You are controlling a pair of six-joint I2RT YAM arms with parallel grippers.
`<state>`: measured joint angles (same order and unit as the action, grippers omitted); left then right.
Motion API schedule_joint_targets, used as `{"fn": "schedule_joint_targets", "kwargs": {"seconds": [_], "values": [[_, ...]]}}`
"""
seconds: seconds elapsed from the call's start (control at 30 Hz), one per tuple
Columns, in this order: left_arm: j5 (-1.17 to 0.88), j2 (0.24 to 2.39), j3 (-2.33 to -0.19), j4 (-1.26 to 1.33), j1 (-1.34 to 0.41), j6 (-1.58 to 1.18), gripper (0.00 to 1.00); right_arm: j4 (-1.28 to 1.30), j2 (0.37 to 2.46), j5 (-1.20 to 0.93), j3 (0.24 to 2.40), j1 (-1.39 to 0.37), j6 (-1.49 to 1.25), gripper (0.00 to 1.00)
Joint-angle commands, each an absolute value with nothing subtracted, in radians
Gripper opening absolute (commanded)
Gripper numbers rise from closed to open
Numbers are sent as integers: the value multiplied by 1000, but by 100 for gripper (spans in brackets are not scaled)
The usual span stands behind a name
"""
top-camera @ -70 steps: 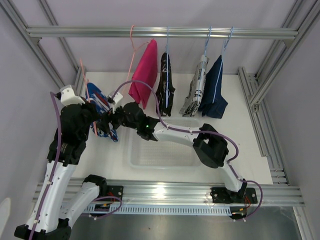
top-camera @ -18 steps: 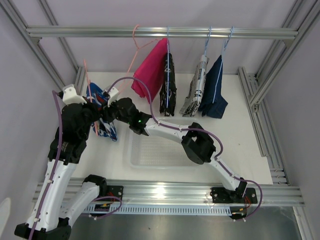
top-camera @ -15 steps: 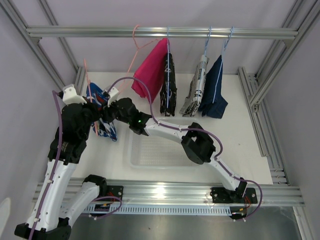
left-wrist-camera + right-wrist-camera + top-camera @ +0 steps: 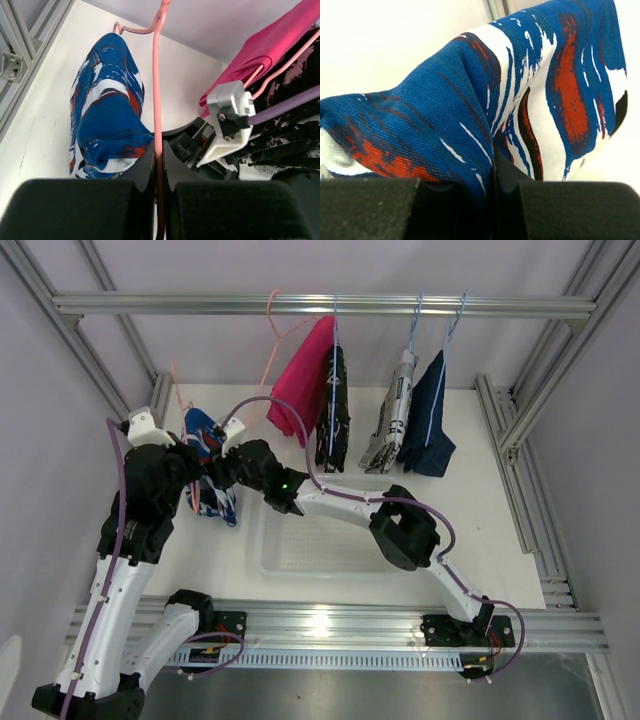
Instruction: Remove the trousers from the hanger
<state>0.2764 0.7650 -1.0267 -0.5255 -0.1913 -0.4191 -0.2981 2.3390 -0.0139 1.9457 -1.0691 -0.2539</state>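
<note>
White table [image 4: 480,502] lay beneath the blue patterned trousers [image 4: 205,462], draped over a pink hanger [image 4: 158,90] at the left, below the rail [image 4: 200,305]. The right gripper [image 4: 492,184] pinched their cloth; the left gripper [image 4: 159,159] was clamped on the hanger's wire.

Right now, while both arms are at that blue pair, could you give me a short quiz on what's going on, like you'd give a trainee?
1. True or false: the left gripper is shut on the pink hanger.
2. What does the right gripper pinch? A a cup; B the blue patterned trousers; C nothing.
3. How many garments hang from the rail?
Key: 1 true. 2 B. 3 four: pink pair, black pair, white pair, navy pair.
</note>
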Motion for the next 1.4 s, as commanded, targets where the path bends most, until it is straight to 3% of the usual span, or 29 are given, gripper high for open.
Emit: {"fn": "schedule_joint_targets", "kwargs": {"seconds": [0.0, 1.37], "values": [[252, 758, -1048, -420, -179, -429, 0, -296, 2218, 35, 1902, -1083, -256, 0], [328, 733, -1037, -422, -144, -428, 1, -135, 1944, 241, 1974, -1111, -158, 0]]}}
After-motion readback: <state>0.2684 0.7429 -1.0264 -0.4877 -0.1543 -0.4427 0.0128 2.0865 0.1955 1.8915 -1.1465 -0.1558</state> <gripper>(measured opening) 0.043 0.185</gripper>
